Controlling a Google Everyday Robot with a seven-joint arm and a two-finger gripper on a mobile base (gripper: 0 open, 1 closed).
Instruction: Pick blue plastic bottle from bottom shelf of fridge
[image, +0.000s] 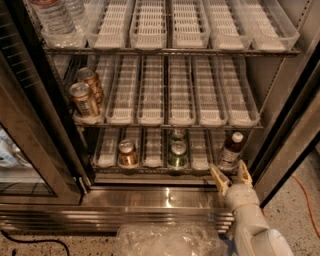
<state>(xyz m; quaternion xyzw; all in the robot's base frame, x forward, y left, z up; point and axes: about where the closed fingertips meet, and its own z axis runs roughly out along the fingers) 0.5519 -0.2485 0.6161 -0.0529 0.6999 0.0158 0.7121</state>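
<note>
a: what is seen, from the largest thing down?

b: the fridge is shown with its glass door swung open at the left. three wire racks are seen inside, each fitted with clear ribbed lane trays, and a shiny steel sill is laid across the foot.

a: what is kept on the racks?

b: water bottles are stood at the top left. two cans are placed at the left of the middle rack. on the bottom shelf a copper can is set towards the left and a green can near the middle, with a second can behind it.

a: and the task's thing?

b: the blue plastic bottle is stood upright at the front of the rightmost lane of that shelf, white cap uppermost. one lane is left between it and the green can.

a: where is the gripper found?

b: the gripper is held low at the right, before the sill's right end and just below the bottle. its two fingers are spread wide and pointed towards the shelf. the bottle is seen just above the gap and is not clasped.
</note>
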